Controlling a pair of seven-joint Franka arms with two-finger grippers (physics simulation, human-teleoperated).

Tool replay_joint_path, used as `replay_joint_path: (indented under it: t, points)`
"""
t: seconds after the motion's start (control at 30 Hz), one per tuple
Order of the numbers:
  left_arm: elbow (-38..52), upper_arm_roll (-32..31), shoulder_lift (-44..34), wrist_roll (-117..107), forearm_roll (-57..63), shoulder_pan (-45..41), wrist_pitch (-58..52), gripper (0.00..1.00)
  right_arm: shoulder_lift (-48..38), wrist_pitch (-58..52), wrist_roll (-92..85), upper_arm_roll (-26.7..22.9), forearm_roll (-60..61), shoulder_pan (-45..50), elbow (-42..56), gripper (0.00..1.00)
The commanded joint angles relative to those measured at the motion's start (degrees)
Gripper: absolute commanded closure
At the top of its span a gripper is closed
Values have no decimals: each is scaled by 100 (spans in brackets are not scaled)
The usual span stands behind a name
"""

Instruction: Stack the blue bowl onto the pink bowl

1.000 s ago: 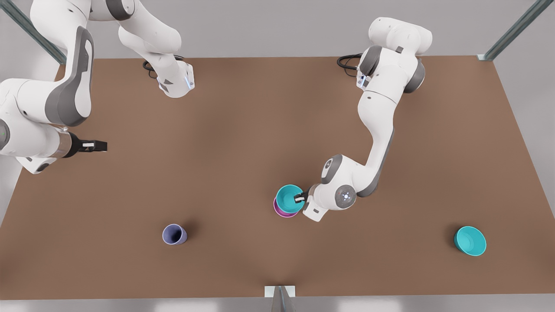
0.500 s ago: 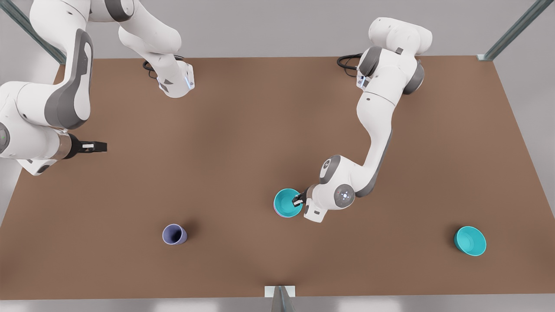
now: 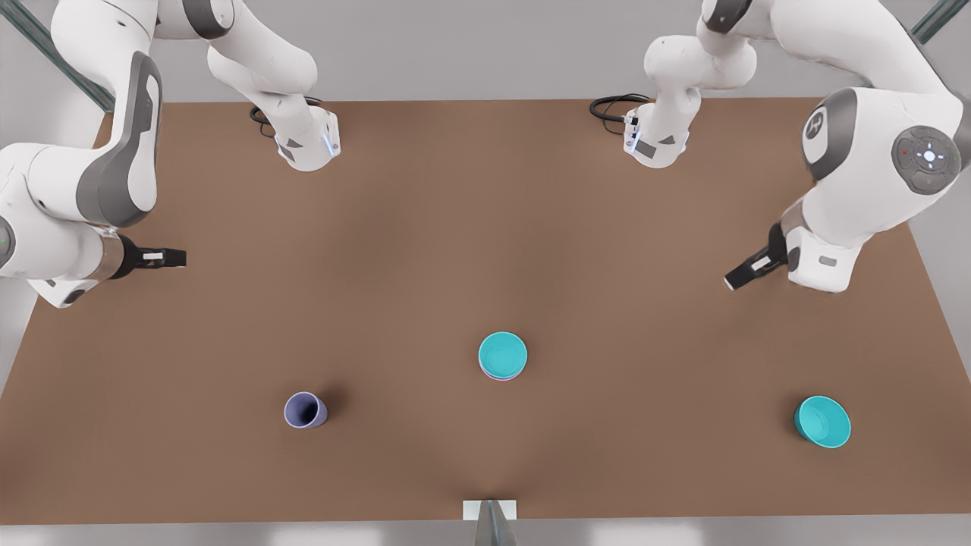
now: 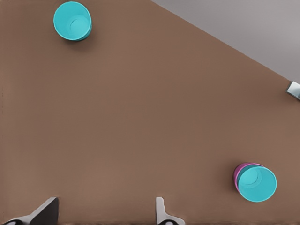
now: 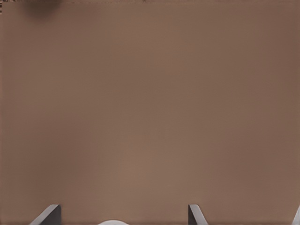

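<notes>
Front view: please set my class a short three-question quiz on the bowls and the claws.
1. True or false: the blue bowl sits nested in the pink bowl.
2. How many teal bowls are on the table?
3. In the front view, which claw is nearer the stack: A, left claw, or B, right claw?

Key: 1 true; 2 two, counting the spare teal bowl; 3 A. Both claws are open.

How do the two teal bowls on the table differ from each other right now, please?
The blue bowl sits nested in the pink bowl mid-table; the other teal bowl stands alone on the brown table, toward the front view's right. Both are upright, empty, ungripped, and the same colour.
</notes>
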Motion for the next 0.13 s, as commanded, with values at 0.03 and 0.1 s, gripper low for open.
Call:
replay_joint_path:
  t: [0.03,0.1]
  points:
    - [-28,-110,-73,2699,252,61,-1387,0,-7,-4,-19,6,3,-1,1,0]
    - [-28,-110,-64,2699,252,52,-1387,0,-7,-4,-19,-2,3,-1,1,0]
